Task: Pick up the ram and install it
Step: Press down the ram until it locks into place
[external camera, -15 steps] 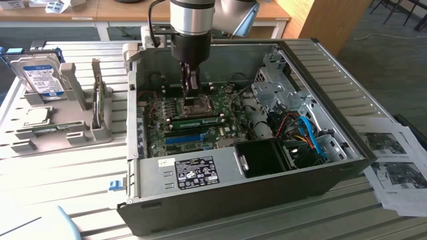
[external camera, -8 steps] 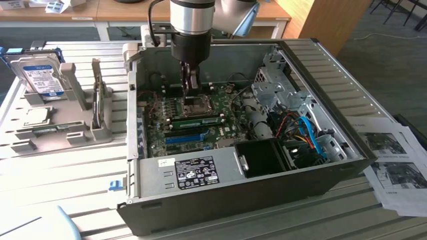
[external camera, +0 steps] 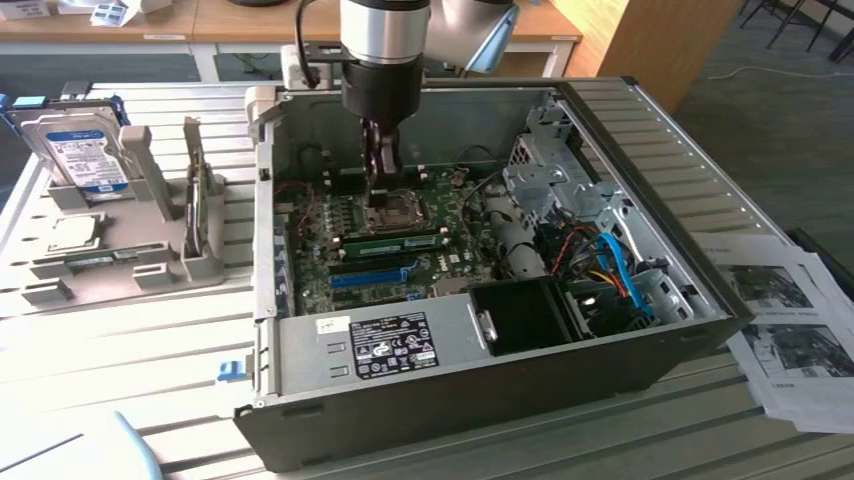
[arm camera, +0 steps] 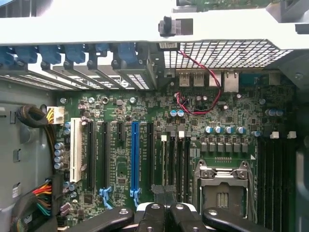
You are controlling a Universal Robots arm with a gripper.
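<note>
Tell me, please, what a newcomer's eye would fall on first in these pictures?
The open computer case dominates the slatted table, its green motherboard exposed with a bright blue expansion slot across it. The robot arm's gripper reaches down inside, fingers shut, just above the processor socket, beside a ram stick lying in its slot. At the exterior view's left, a hard drive stands in a grey rack.

case (external camera: 627, 330): on table (external camera: 134, 340) | rack (external camera: 114, 240): exterior view's left of case | ram (external camera: 396, 241): seemingly in motherboard (external camera: 441, 265)
</note>
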